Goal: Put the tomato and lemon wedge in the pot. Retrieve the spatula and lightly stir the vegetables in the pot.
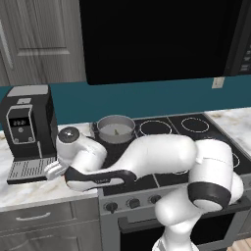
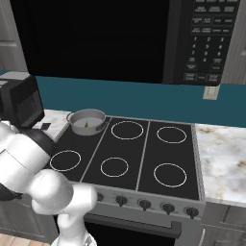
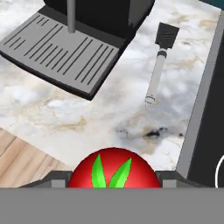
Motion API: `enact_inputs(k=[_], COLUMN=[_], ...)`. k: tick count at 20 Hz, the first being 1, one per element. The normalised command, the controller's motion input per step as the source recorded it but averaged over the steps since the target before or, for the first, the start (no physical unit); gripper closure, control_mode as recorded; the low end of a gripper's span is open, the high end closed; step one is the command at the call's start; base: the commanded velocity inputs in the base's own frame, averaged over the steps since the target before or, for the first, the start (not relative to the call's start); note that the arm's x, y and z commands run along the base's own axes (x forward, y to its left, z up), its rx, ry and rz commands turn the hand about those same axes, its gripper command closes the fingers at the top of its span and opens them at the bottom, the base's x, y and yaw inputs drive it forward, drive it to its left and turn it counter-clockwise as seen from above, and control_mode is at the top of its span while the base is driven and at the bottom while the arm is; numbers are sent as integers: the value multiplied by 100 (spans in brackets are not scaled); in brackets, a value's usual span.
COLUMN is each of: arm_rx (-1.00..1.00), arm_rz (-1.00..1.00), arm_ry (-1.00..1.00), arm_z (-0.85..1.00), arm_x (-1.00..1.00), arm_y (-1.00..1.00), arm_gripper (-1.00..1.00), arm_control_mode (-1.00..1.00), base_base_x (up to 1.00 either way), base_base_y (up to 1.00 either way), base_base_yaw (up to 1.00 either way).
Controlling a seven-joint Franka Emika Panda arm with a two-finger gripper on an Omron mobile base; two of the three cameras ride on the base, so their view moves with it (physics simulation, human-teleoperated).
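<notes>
In the hand view the tomato (image 3: pixel 113 168), bright red with green stem leaves, sits between my gripper's (image 3: pixel 113 181) two fingertips, held above the marble counter's front edge. The spatula (image 3: pixel 158 65) lies flat on the counter beyond it, black head pointing away, next to the stove edge. From the left base view my gripper (image 1: pixel 52 171) hangs low in front of the coffee machine. The grey pot (image 1: pixel 115 138) stands on the stove's back left burner, and a pale lemon wedge (image 1: pixel 116 131) lies inside it. The pot (image 2: pixel 77 129) and lemon wedge (image 2: pixel 86 125) also appear in the right base view.
A black coffee machine (image 1: pixel 27 122) stands on the counter left of the stove, its grey drip tray (image 3: pixel 61 52) near the spatula. The black stovetop (image 2: pixel 129 153) has several white burner rings. Wooden floor (image 3: pixel 22 153) shows past the counter edge. A dark microwave (image 2: pixel 96 38) hangs overhead.
</notes>
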Motion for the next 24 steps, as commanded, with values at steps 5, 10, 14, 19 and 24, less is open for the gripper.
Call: enact_inputs(k=[5, 10, 14, 19, 24], arm_rx=[0, 4, 5, 0, 0], arm_rz=[0, 0, 0, -2, -17], arm_ry=[1, 2, 6, 19, 29], arm_z=[27, 1, 0, 11, 44], arm_x=[2, 23, 51, 72, 60], arm_y=[-81, -100, -100, -86, -39], arm_gripper=[100, 100, 100, 100, 100], arm_control_mode=[-100, -100, -100, -100, -100], base_base_x=[0, 0, 0, 0, 0], base_base_y=[0, 0, 0, 0, 0], base_base_yaw=[0, 0, 0, 0, 0])
